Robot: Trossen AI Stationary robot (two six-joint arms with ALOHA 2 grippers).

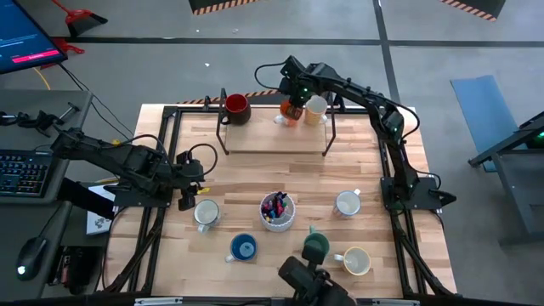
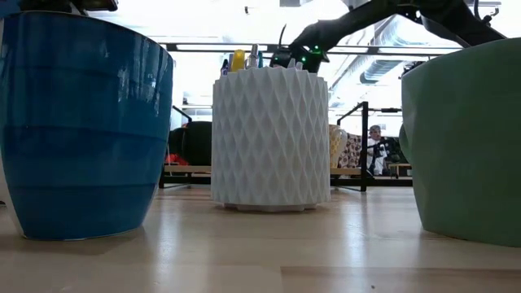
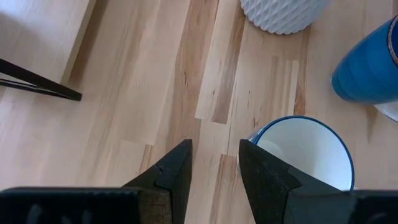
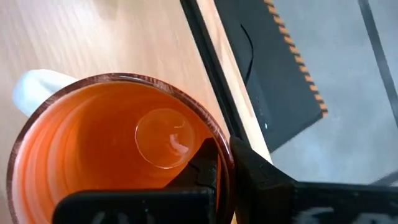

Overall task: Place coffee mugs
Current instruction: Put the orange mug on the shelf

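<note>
My right gripper [image 1: 295, 95] is at the table's far side, over the black-framed rack [image 1: 276, 151], shut on the orange mug [image 1: 292, 112]. A cream mug [image 1: 315, 110] stands just right of it and a dark red mug [image 1: 236, 108] to its left. My left gripper [image 1: 189, 201] is open and well above the table, right beside a white, blue-rimmed mug [image 3: 305, 149] [image 1: 206, 212], fingers over bare wood. A blue mug [image 1: 243, 248], a green mug [image 1: 314, 246], a white mug [image 1: 348, 204] and a cream mug [image 1: 355, 261] stand on the near half. My right gripper holds the orange mug by its rim [image 4: 219, 148], one finger [image 4: 200, 169] inside the mug and the other [image 4: 264, 177] outside its wall. The fingers come from above, pointing down. The mug is upright, mouth up; whether its base rests on the rack's top I cannot tell.
A white ribbed cup full of pens [image 1: 278, 211] [image 2: 270, 138] stands mid-table between the mugs. The rack's thin black legs [image 3: 37, 84] rise from the table's far side. Bare wood lies between the rack and the near row of mugs. A black camera mount [image 1: 310, 280] sits at the near edge.
</note>
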